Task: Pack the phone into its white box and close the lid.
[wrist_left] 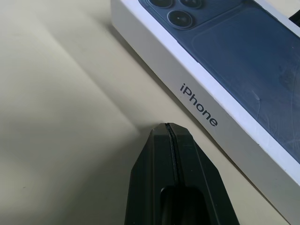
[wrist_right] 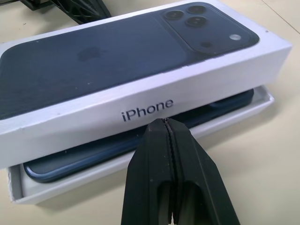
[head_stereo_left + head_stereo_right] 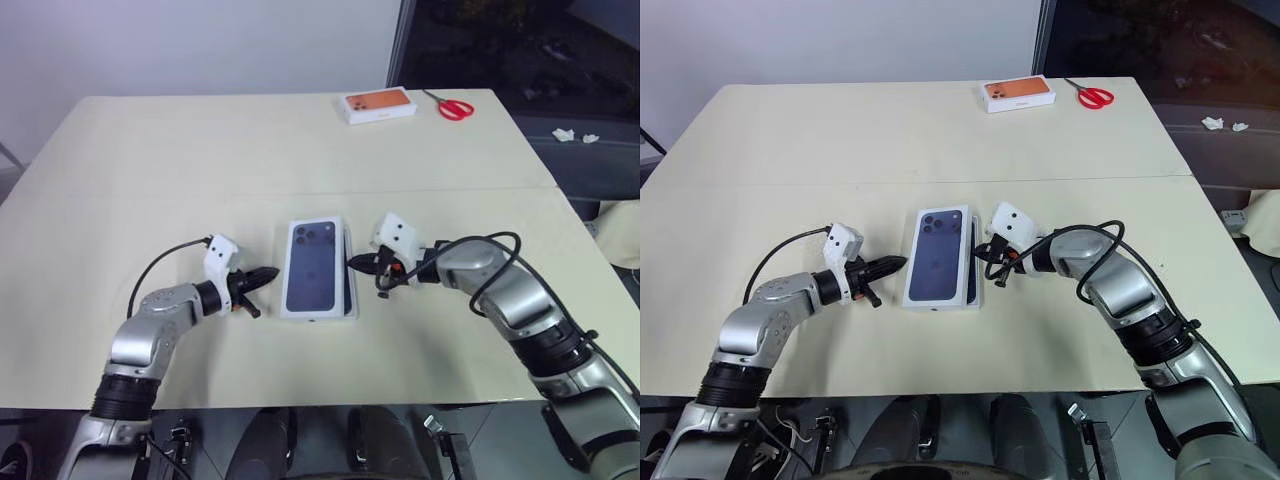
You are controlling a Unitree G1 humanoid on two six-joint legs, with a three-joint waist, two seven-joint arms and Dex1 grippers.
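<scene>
The lid (image 3: 314,265), white with a dark blue phone printed on top, rests on the white box (image 2: 93,180) at the table's near middle. It sits raised and shifted, so the box's right side is uncovered. In that gap the dark blue phone (image 2: 79,157) lies flat in the box. My right gripper (image 3: 352,262) is shut and empty, its tip against or just short of the lid's right side wall; contact is unclear. To the left of the lid, my left gripper (image 3: 268,273) is shut and empty, with a small gap to the lid's left wall (image 1: 201,108).
An orange-topped white box (image 3: 379,105) and red scissors (image 3: 453,107) lie at the far right of the beige table (image 3: 180,150). A seam crosses the tabletop just beyond the lid.
</scene>
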